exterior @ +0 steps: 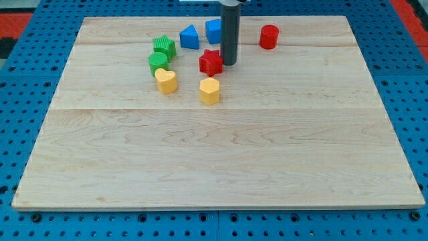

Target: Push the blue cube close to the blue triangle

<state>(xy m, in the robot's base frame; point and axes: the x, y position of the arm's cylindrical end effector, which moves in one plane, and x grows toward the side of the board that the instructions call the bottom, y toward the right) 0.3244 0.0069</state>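
The blue cube (213,30) sits near the view's top, partly hidden behind my rod. The blue triangle (189,37) lies just to its left, a small gap between them. My tip (229,63) rests on the board below and slightly right of the blue cube, right beside the red star (210,62), which is at its left.
A red cylinder (269,36) stands to the right of the rod. A green star (164,47) and a green cylinder (158,63) sit left of the triangle. A yellow heart (166,80) and a yellow hexagon (209,90) lie lower. The wooden board (221,161) sits on a blue pegboard.
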